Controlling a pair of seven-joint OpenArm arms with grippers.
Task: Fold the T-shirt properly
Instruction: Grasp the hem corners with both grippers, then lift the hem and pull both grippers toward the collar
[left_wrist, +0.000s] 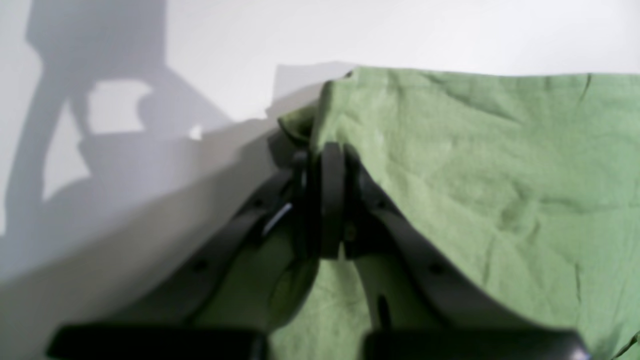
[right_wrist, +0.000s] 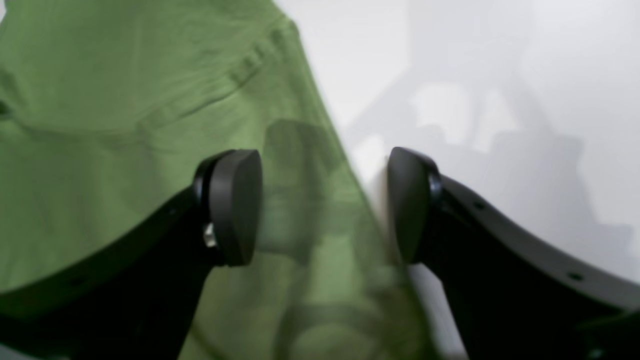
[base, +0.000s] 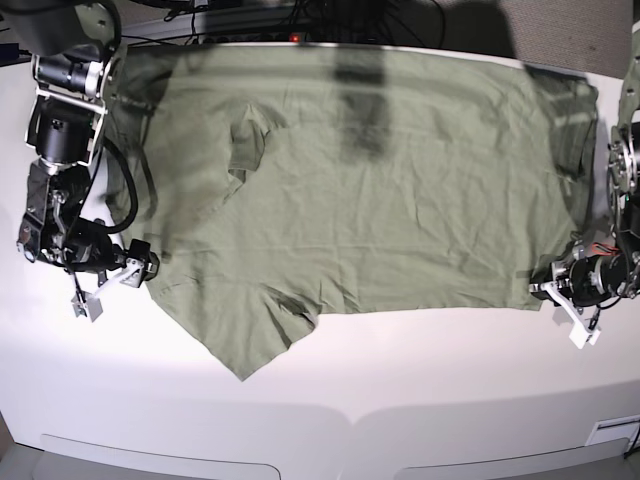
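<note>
A white table (base: 400, 380) is carrying a green T-shirt (base: 400, 200), lying spread flat, its sleeve pointing toward seven o'clock.

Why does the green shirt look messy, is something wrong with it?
Nothing is torn or spilled. The T-shirt lies spread on the white table but wrinkled and crooked, with one sleeve sticking out toward the front edge. The left gripper pinches a corner.
</note>
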